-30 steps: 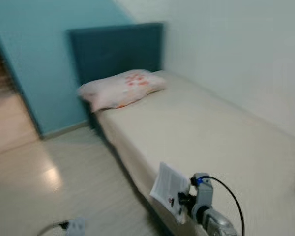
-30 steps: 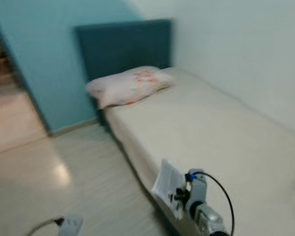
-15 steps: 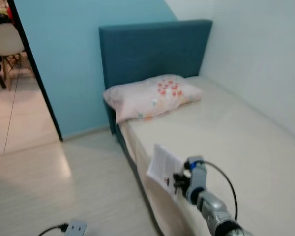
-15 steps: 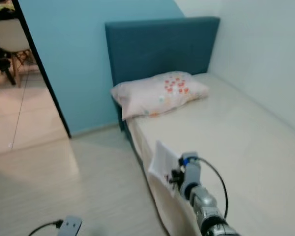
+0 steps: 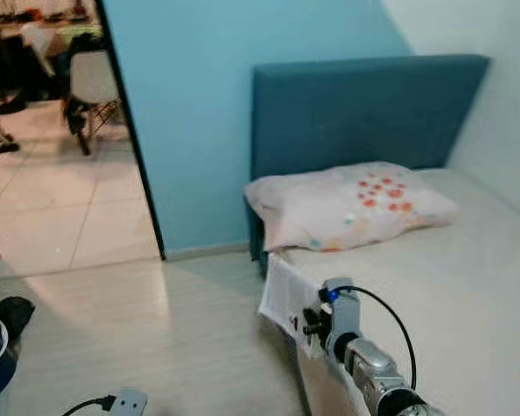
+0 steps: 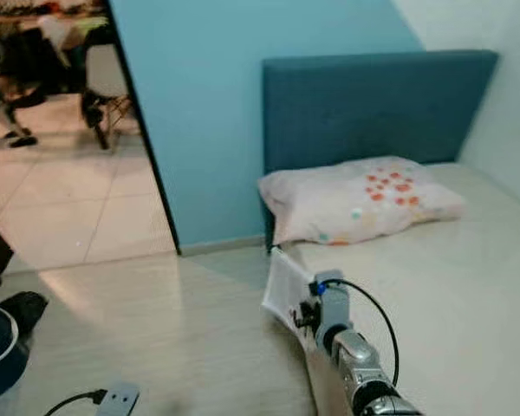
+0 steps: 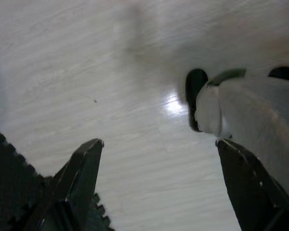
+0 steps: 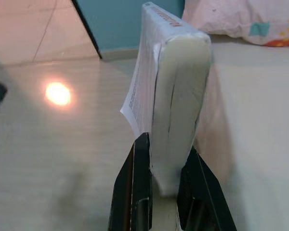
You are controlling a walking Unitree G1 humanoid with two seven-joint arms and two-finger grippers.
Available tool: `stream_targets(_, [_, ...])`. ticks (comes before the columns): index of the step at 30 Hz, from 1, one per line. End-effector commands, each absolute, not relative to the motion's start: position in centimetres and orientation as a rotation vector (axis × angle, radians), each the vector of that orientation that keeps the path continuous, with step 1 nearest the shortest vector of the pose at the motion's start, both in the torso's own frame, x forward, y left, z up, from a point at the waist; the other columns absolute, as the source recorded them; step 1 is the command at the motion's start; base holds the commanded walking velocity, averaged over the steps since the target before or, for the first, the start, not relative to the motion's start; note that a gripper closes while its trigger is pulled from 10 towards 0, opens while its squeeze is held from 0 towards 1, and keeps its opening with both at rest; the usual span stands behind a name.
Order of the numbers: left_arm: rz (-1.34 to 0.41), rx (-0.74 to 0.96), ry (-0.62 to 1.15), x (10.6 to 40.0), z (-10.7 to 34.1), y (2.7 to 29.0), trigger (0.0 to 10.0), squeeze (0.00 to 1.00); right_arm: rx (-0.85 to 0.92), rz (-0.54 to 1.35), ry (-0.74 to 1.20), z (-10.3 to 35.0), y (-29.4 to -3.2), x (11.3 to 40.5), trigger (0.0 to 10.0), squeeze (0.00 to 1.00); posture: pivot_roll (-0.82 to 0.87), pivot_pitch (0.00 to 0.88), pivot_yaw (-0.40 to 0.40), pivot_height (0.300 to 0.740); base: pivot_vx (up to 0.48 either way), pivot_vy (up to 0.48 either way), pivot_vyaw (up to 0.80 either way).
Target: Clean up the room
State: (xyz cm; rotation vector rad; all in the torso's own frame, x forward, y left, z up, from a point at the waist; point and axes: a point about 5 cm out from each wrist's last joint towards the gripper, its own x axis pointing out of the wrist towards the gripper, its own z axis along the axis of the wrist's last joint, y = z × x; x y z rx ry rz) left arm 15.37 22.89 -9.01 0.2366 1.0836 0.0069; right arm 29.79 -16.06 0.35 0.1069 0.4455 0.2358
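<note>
— Where is the thin white book with printed pages (image 8: 171,82)?
— It stands clamped on edge between the two black fingers (image 8: 139,183) of the right pincer (image 5: 310,322), held up over the near edge of the cream-sheeted bed (image 5: 451,295).
— What lies beyond it?
— A pale pillow with red and orange dots (image 5: 351,204) rests against the dark teal headboard (image 5: 364,108), beside a light blue wall (image 5: 182,104).
— And the left pincer (image 7: 159,159)?
— It hangs with its fingers wide apart above the pale wood floor (image 7: 86,72); a grey part of the left arm with a black cable (image 5: 121,402) shows above that floor.
</note>
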Motion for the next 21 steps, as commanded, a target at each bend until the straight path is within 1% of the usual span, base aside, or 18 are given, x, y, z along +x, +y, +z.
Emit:
stream_targets(1, [0.006, 0.251, 1.076, 15.6, -8.9, 23.1, 10.0, 0.0, 0.17, 0.182, 0.45, 0.3, -17.0, 29.8, 10.0, 0.0, 0.09, 0.002, -0.02, 0.74, 0.0, 0.0, -0.76])
stream_targets(6, [0.009, 0.24, 1.081, 15.5, -8.9, 23.2, 10.0, 0.0, 0.189, 0.089, 0.444, 0.4, -18.3, 29.8, 10.0, 0.0, 0.08, 0.004, -0.016, 0.74, 0.0, 0.0, -0.76])
stream_targets(8, [0.01, 0.23, 1.08, 15.5, -8.9, 23.2, 10.0, 0.0, 0.193, 0.066, 0.439, 0.4, -18.6, 29.7, 10.0, 0.0, 0.08, 0.007, -0.014, 0.74, 0.0, 0.0, 0.0])
stream_targets(9, [0.014, 0.226, 1.077, 15.5, -8.9, 23.3, 10.0, 0.0, 0.208, 0.054, 0.443, 0.3, -18.7, 29.7, 10.0, 0.0, 0.08, 0.007, -0.014, 0.74, 0.0, -0.311, 0.0])
stream_targets(11, [0.037, 0.225, 1.077, 15.5, -8.8, 23.4, 10.0, 0.0, 0.229, 0.044, 0.447, 0.2, -18.8, 29.6, 10.0, 0.0, 0.08, 0.007, -0.014, 0.74, 0.27, -0.394, 0.0])
stream_targets(12, [0.082, 0.214, 1.069, 15.6, -8.7, 23.7, 10.0, 0.0, 0.259, 0.036, 0.449, 0.2, -18.8, 29.6, 10.0, 0.0, 0.07, 0.006, -0.017, 0.74, 0.27, -0.394, 0.0])
stream_targets(16, [0.119, 0.203, 1.051, 16.0, -8.6, 23.7, 10.0, 0.0, 0.295, 0.025, 0.444, 0.2, -18.9, 29.6, 10.0, 0.0, 0.07, 0.006, -0.017, 0.74, 0.282, -0.384, 0.0])
stream_targets(18, [0.135, 0.206, 1.037, 16.8, -8.4, 23.2, 10.0, 0.0, 0.362, 0.005, 0.446, 0.2, -19.0, 29.6, 10.0, 0.0, 0.08, 0.005, -0.016, 0.74, 0.0, 0.0, 0.0])
stream_targets(21, [0.131, 0.209, 1.03, 17.2, -8.3, 22.8, 10.0, 0.0, 0.417, -0.002, 0.447, 0.2, -19.0, 29.7, 10.0, 0.0, 0.08, 0.005, -0.016, 0.74, 0.0, 0.0, 0.0])
